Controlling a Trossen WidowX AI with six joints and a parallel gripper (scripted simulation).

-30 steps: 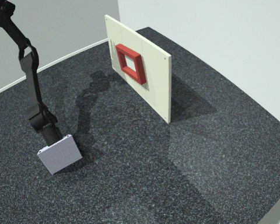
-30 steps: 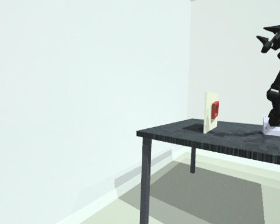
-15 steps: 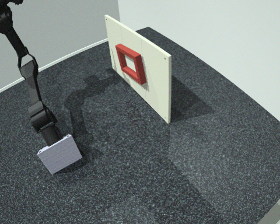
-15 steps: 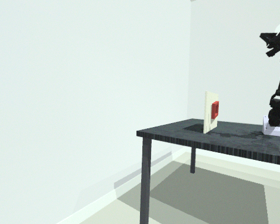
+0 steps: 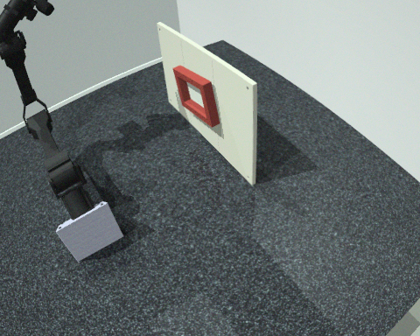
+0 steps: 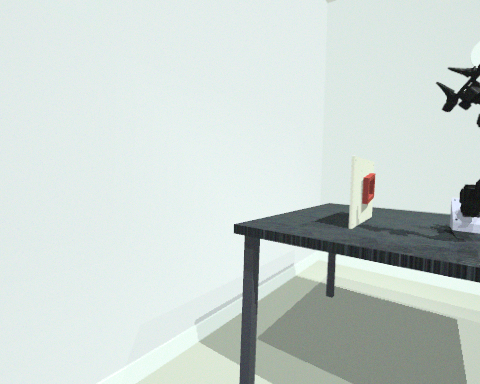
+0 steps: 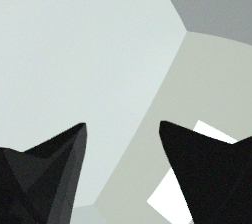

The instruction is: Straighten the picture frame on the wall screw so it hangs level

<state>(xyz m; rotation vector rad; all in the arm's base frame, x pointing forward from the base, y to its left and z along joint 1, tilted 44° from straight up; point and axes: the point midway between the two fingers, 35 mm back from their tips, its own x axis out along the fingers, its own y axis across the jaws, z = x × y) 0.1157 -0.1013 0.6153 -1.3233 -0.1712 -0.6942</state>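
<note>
The red picture frame (image 5: 211, 104) (image 6: 366, 190) hangs on the front of the cream board (image 5: 237, 122) (image 6: 356, 174). In the top view it is tilted against the board's edges, its right side too high and its left side too low. Its back, the notched strip and the hold on the screw are hidden. My gripper (image 6: 443, 75) (image 7: 123, 128) is partly open and empty, raised high above and well away from the frame. In the top view its fingers run off the top left edge. Only walls and a white patch show behind the fingertips in the wrist view.
The board stands upright on the dark speckled table (image 5: 183, 262) (image 6: 294, 226). The arm's pale base block (image 5: 91, 233) (image 6: 471, 224) sits on the table in front of the board. Room walls rise behind the table.
</note>
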